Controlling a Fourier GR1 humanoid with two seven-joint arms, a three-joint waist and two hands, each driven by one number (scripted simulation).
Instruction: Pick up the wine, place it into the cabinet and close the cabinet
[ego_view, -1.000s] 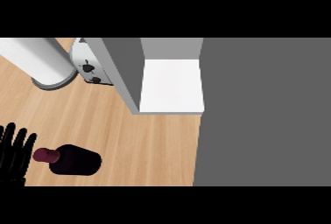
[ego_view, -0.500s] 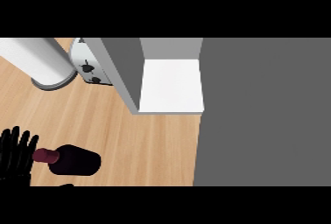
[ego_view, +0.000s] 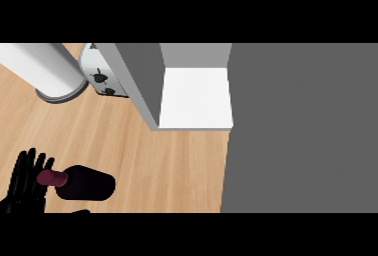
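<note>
Wine bottle (ego_view: 83, 183) standing upright on the wooden counter (ego_view: 148, 150), lower left of the head view. Dark body, maroon cap showing at its left. Not lifted, resting on the wood.

Left hand (ego_view: 26, 182) at the lower-left edge, black, fingers straight and slightly spread, pointing up the view. Bottle cap overlaps the fingers, just beside or touching them; contact not resolvable. Nothing curled round the bottle, no grasp.

Right hand not visible anywhere in the view.

Cabinet (ego_view: 196, 95) at top centre, open: white inner shelf exposed, nothing on it. Grey cabinet side wall to the left of the opening, edge-on, running diagonally down toward the shelf's front left corner. Large flat grey panel (ego_view: 303, 125) filling the whole right side of the view, from shelf edge to the right border.

White cylinder (ego_view: 44, 67) with a grey rim at its base at upper left, standing on the counter. Small silver appliance (ego_view: 100, 75) with two dark knobs wedged between cylinder and cabinet side wall, partly hidden by the wall.

Bottle well apart from the cabinet opening, bare wood between them. Bottle below and left of the shelf.
</note>
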